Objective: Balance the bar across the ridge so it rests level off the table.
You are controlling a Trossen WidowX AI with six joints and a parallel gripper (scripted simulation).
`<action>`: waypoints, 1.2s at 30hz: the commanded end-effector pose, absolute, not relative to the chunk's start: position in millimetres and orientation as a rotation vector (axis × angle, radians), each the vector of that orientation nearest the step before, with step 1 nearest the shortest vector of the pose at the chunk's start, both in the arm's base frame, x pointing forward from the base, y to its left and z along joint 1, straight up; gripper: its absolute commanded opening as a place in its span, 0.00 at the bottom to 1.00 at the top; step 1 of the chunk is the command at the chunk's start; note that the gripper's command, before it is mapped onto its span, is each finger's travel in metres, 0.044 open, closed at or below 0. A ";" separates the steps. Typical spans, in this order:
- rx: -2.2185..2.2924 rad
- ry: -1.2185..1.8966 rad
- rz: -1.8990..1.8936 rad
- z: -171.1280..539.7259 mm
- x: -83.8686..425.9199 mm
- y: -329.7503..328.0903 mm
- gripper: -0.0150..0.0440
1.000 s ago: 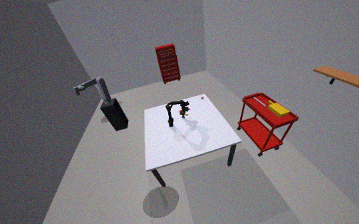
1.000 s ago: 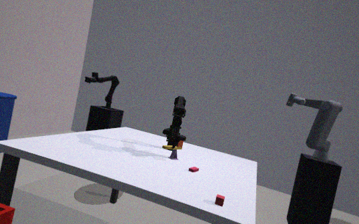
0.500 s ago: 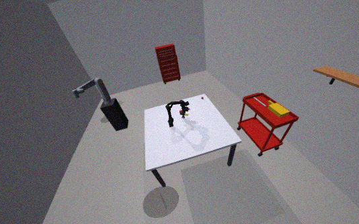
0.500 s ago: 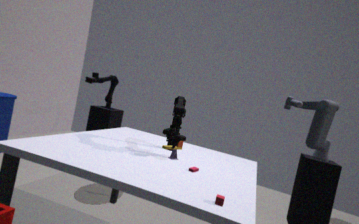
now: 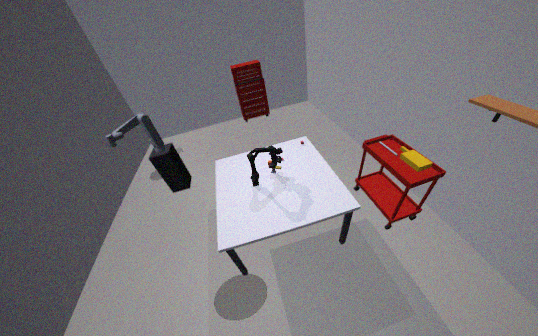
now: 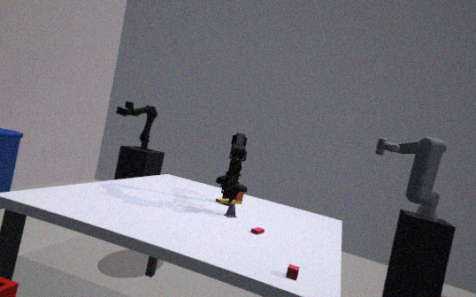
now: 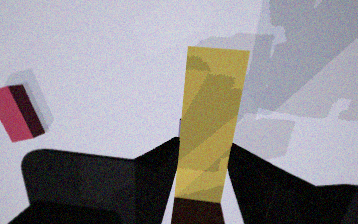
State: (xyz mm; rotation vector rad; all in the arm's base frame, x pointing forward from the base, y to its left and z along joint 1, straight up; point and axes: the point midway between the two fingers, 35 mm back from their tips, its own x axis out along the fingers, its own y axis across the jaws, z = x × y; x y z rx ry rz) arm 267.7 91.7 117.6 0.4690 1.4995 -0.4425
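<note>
The yellow bar [image 5: 278,167] [image 6: 221,201] [image 7: 210,110] is held about level, clear of the table, with an orange block [image 5: 270,163] [image 6: 240,197] at one end. In the wrist view that end shows as a dark brown face. My gripper [image 6: 231,199] [image 7: 202,146] is shut on the bar, one finger on each side of it. The small dark purple ridge [image 6: 231,211] stands on the table directly under the gripper and bar. In the wrist view the bar hides nearly all of it. Whether the bar touches the ridge's top cannot be told.
A flat red block [image 6: 257,231] [image 7: 5,115] lies on the white table [image 5: 241,215] [image 6: 85,208] near the ridge. A red cube [image 5: 302,142] [image 6: 292,272] sits farther off, near the table's edge. A red cart [image 5: 387,197] and a grey arm [image 5: 151,132] [image 6: 423,170] stand off the table.
</note>
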 end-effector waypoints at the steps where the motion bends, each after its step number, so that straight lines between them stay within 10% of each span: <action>1: 0.469 1.499 -0.442 117.6 267.7 91.7 0.25; 9: 0.469 1.499 -0.442 117.6 267.7 91.7 0.54; 36: 0.469 1.499 -0.442 117.6 267.7 91.7 0.54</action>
